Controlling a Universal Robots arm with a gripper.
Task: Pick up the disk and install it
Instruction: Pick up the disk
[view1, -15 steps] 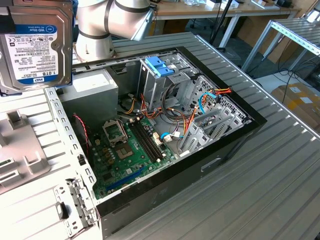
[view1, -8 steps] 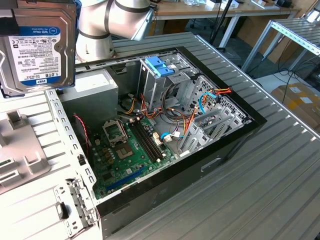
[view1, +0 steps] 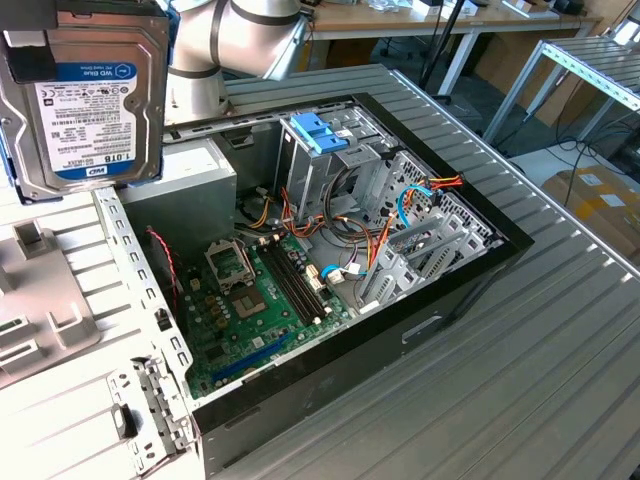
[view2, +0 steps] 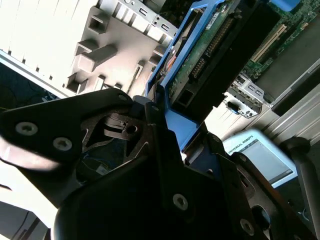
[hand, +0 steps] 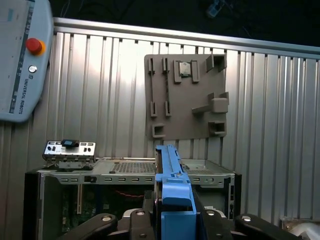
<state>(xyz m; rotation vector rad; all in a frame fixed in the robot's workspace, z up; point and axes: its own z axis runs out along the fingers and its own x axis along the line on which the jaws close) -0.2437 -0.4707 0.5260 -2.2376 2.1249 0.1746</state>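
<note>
The disk (view1: 95, 100) hangs in the air at the exterior view's upper left, label side facing the camera, well above the ribbed metal table. In the second wrist view the disk (view2: 210, 55) shows its circuit-board side, framed by light-blue rails. My gripper (view2: 167, 112) is shut on its end, one black finger on each side. In the first wrist view the disk's blue rail (hand: 172, 192) stands edge-on between the fingers of my gripper (hand: 172, 222). It sits above the open computer case (hand: 130, 172).
The open computer case (view1: 480, 262) lies on a ribbed metal table (view1: 520, 380). Inside are a motherboard (view1: 255, 300) and a tall drive cage with a blue bracket (view1: 318, 130) on top. A grey fixture plate (hand: 187, 97) and a teach pendant (hand: 20, 60) lie beyond the case.
</note>
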